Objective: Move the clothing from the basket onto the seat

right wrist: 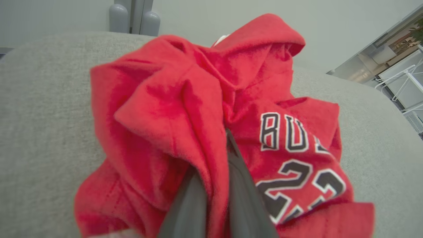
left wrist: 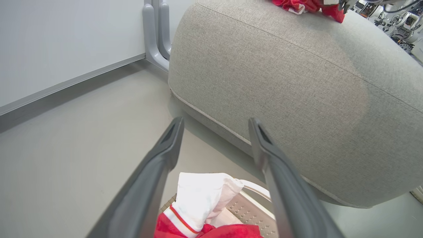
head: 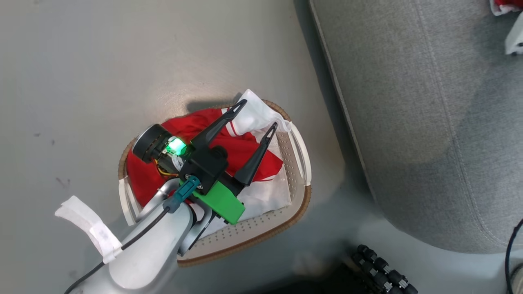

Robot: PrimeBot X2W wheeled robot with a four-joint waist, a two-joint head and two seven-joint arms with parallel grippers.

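The left gripper (head: 259, 113) hung over the basket (head: 267, 230), its two fingers spread wide with nothing between them. The clothing (head: 143, 175) lay heaped inside the basket below it. In the left wrist view a white sleeve with striped trim (left wrist: 198, 195) sat beneath the gap between the fingers, apart from both. The basket stood on the grey floor (head: 122, 61) just beside the seat (head: 429, 122). Farther off, on top of the seat, a crumpled red garment (right wrist: 165, 115) with black-and-white lettering rested on the grey fabric. The right gripper (right wrist: 219, 155) was there with its fingers drawn narrow, pinching a fold of that garment between them.
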